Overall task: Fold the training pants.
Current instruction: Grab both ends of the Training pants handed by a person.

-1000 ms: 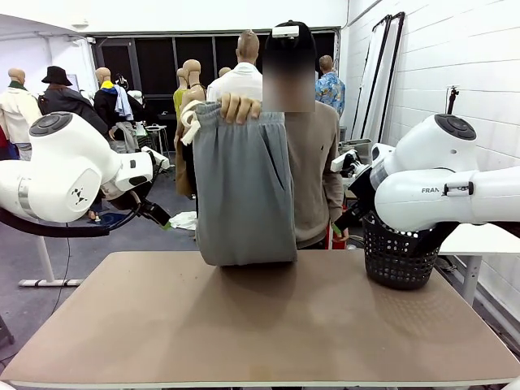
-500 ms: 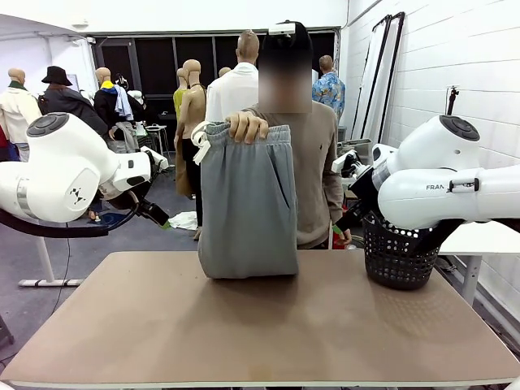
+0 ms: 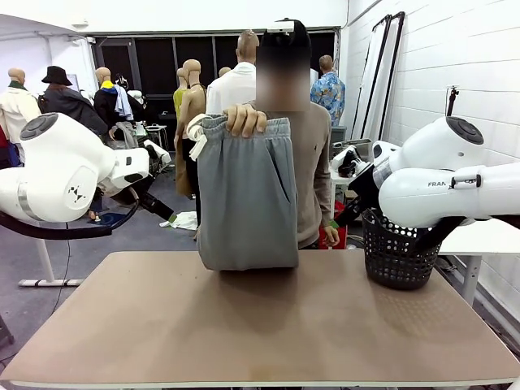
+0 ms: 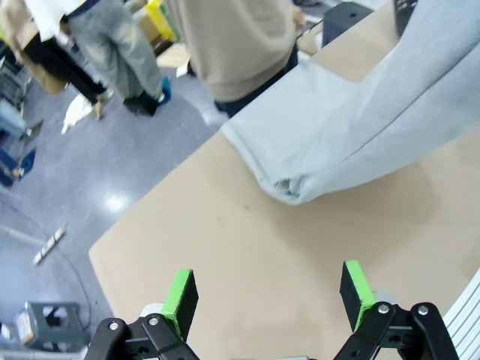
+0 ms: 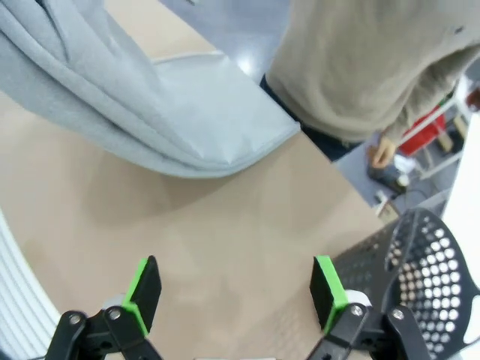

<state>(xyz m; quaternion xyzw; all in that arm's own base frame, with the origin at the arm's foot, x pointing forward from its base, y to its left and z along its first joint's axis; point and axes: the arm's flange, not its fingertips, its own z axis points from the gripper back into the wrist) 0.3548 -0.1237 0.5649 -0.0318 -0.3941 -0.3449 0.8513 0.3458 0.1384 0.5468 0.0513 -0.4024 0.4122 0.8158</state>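
A person's hand (image 3: 245,120) holds the training pants (image 3: 246,199) up over the table (image 3: 244,325).

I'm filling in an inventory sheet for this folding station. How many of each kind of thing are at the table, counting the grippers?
training pants, grey, held up by the person's hand: 1
black basket: 1
grippers, both open, left gripper and right gripper: 2
Total: 4
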